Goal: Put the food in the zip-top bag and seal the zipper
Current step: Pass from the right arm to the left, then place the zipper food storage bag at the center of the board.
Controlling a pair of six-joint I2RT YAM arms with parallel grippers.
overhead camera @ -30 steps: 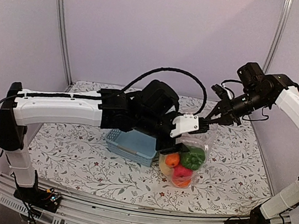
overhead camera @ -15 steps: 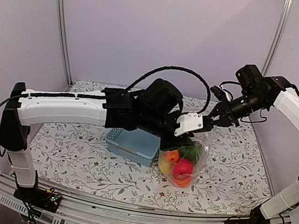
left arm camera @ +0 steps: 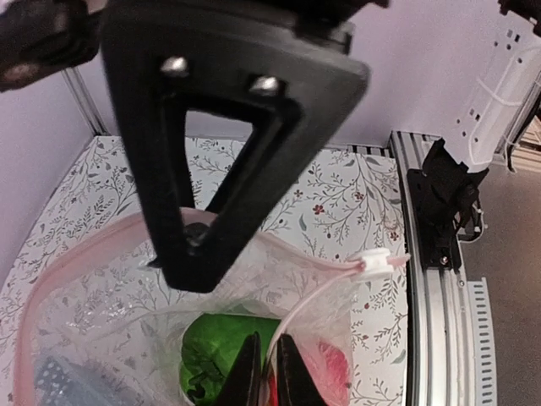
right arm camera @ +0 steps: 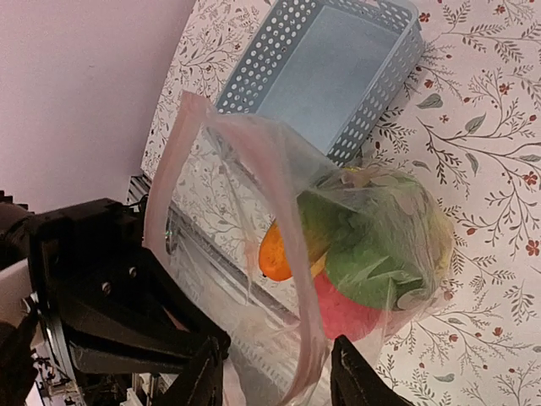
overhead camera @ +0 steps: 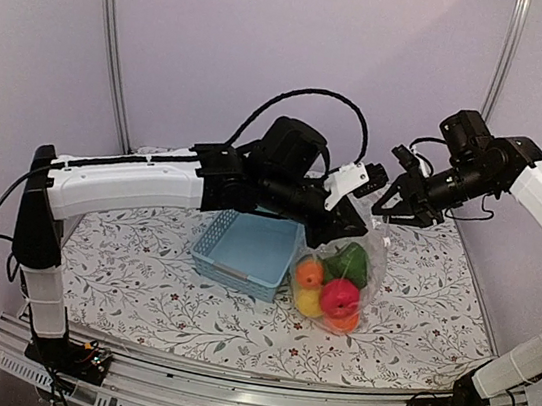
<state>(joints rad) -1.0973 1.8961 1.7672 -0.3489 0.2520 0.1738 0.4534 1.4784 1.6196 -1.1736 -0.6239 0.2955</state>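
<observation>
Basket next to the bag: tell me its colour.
The basket is pale blue-grey plastic with perforated walls, clearest in the right wrist view.

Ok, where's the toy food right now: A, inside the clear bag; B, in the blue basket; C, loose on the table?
A: the food is bunched together at the bottom of the clear bag, while the blue basket beside it has none in it.

zip-top bag [right arm camera: 245,211]: holds food [right arm camera: 372,254] | zipper [right arm camera: 306,338]: between spread fingers [right arm camera: 201,376] | basket [right arm camera: 330,68]: left of bag
</observation>
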